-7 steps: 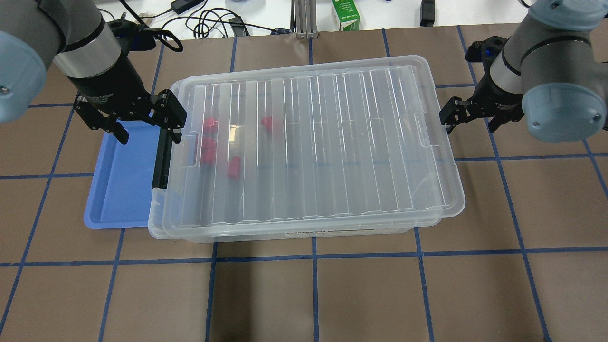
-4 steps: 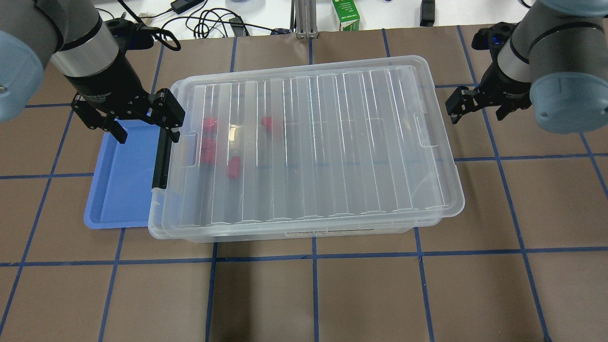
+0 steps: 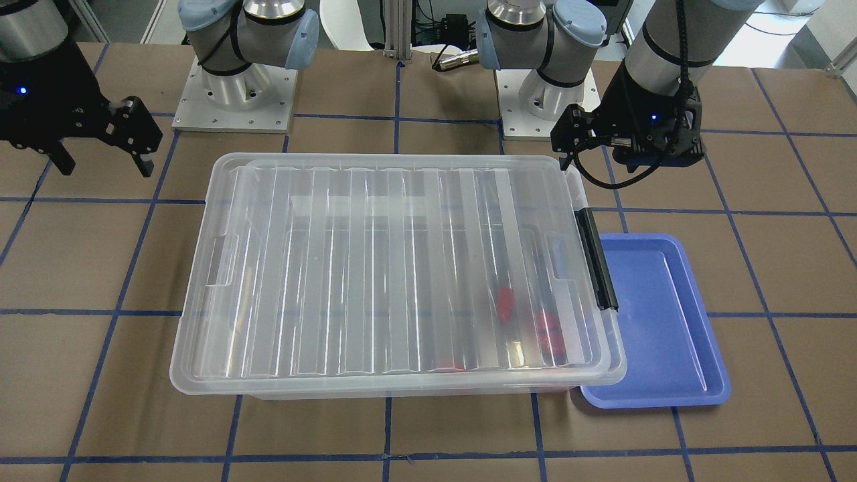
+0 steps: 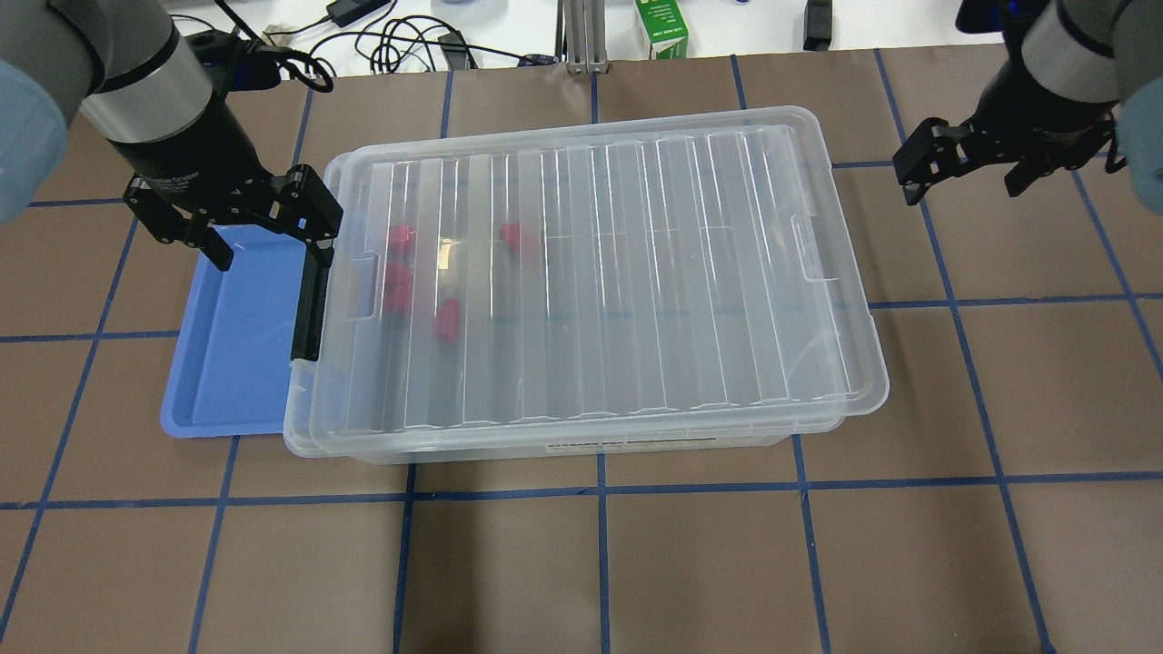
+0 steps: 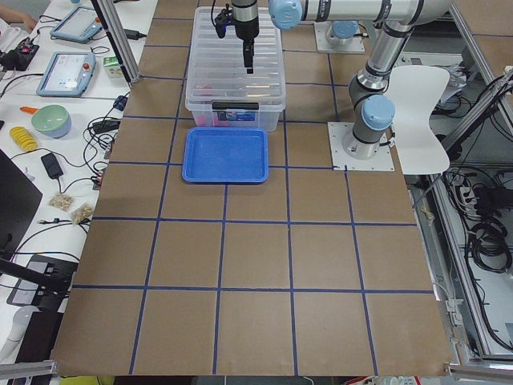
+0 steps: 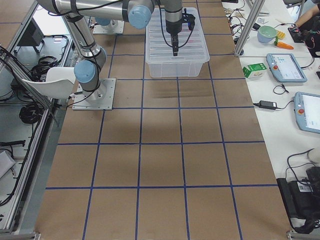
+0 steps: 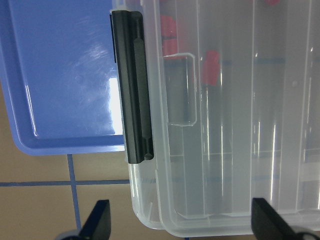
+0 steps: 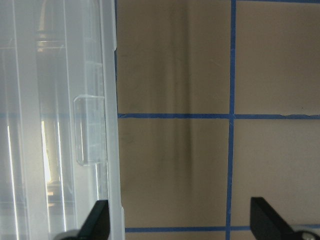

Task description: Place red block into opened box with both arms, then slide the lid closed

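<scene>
Red blocks (image 4: pixel 400 238), seemingly four, under lid (image 4: pixel 636 272) near left end effector (image 4: pixel 273 247); right end effector (image 4: pixel 961 186) apart; both released.

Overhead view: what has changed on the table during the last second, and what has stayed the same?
The right gripper drew back from the box, up and to the right in this view. The left gripper shifted slightly up and left. Both are open and empty. The lid, the box, the red blocks and the blue tray did not move.
</scene>
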